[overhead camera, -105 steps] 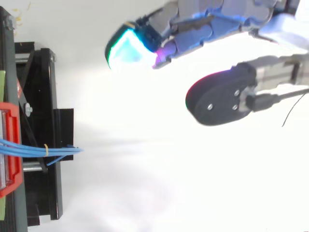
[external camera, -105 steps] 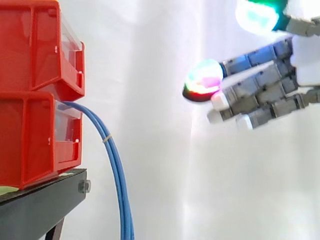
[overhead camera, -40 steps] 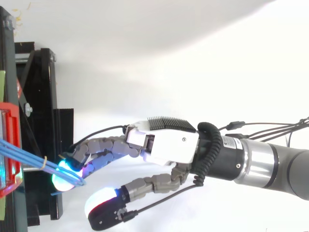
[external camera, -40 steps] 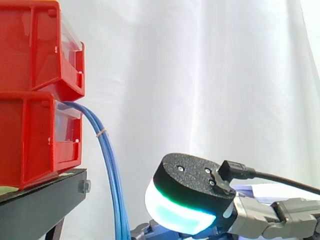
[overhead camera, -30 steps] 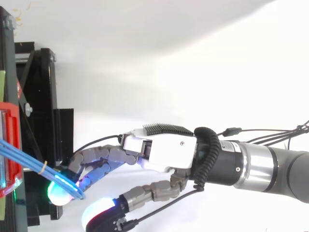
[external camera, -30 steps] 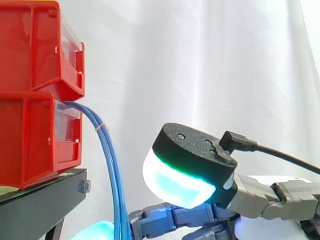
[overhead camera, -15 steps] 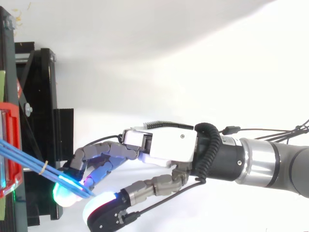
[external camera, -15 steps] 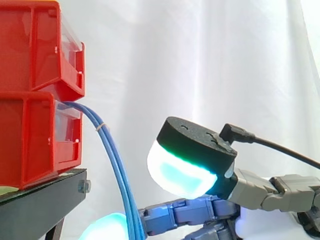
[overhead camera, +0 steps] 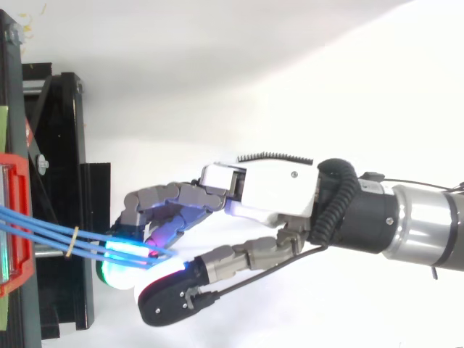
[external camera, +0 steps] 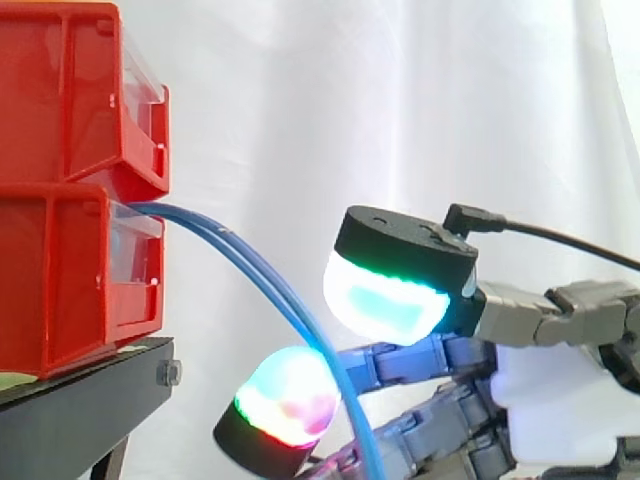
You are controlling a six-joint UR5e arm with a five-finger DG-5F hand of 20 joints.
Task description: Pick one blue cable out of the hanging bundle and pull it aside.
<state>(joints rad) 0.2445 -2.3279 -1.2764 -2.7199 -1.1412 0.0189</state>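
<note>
Blue cables (external camera: pixel 285 297) leave the lower red bin (external camera: pixel 60 270) at the left of the side view and slant down to the right, toward bottom centre. From above they run nearly level, left to right, bound by a yellow band (overhead camera: pixel 72 241), into the hand (overhead camera: pixel 275 190), whose curled fingers (overhead camera: pixel 156 197) and thumb pinch them.

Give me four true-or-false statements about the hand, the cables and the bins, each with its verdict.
1. The blue cables run out of the lower red bin. True.
2. The hand holds its fingers straight, clear of the cables. False: its fingers curl round them.
3. A yellow band circles the cables. True.
4. The bins sit on a white stand. False: the stand is black.
</note>
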